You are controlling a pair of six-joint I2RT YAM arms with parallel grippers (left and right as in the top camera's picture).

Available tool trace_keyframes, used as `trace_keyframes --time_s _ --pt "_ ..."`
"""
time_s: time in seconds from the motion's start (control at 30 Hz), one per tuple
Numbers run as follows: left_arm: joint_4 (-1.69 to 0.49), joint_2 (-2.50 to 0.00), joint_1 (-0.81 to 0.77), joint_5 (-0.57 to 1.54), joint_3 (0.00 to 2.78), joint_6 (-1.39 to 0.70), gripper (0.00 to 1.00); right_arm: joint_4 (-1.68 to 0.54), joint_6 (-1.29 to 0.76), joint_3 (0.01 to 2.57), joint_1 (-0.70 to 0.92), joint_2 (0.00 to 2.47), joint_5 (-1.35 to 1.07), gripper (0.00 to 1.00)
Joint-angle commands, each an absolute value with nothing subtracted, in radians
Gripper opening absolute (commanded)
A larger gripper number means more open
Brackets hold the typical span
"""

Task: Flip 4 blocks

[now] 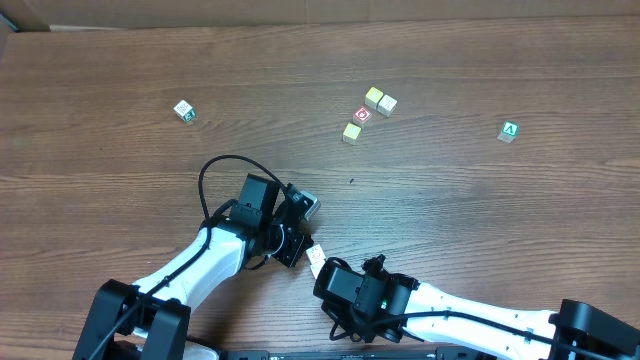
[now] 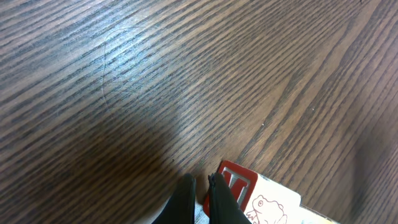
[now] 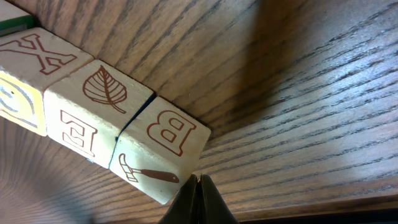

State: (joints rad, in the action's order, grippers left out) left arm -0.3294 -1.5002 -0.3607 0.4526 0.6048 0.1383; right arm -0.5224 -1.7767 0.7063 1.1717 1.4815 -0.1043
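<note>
Three pale blocks lie at far centre: one (image 1: 374, 97), a second (image 1: 387, 104) and a yellowish third (image 1: 352, 131). A fourth block (image 1: 183, 110) lies far left. A short row of pale lettered blocks (image 1: 315, 257) sits between my grippers, mostly hidden overhead. The right wrist view shows its B-and-hammer block (image 3: 163, 149), a leaf-and-E block (image 3: 87, 109) and an X block (image 3: 37, 56). My right gripper (image 3: 199, 180) (image 1: 322, 268) is shut, tips at the B block's corner. My left gripper (image 2: 200, 182) (image 1: 298, 222) is shut, beside a block with a red-framed face and a frog drawing (image 2: 267, 202).
A red-faced cube (image 1: 362, 115) lies among the far-centre blocks. A green "A" cube (image 1: 509, 131) sits alone at far right. The two arms meet near the table's front centre, wrists close together. Bare wood table (image 1: 120, 170) lies to the left.
</note>
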Motion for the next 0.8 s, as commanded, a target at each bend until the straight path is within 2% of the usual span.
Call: trace_keyframes --time_s 0.0,0.77 --pt "-0.339 -1.510 -0.382 0.487 0.609 0.142 0.04 -0.502 -1.781 0.708 1.168 1.484 -0.062 0.04" --pt "-0.324 -1.510 -0.382 0.464 0.609 0.128 0.04 -0.501 -1.781 0.708 1.172 1.484 -0.065 0.04"
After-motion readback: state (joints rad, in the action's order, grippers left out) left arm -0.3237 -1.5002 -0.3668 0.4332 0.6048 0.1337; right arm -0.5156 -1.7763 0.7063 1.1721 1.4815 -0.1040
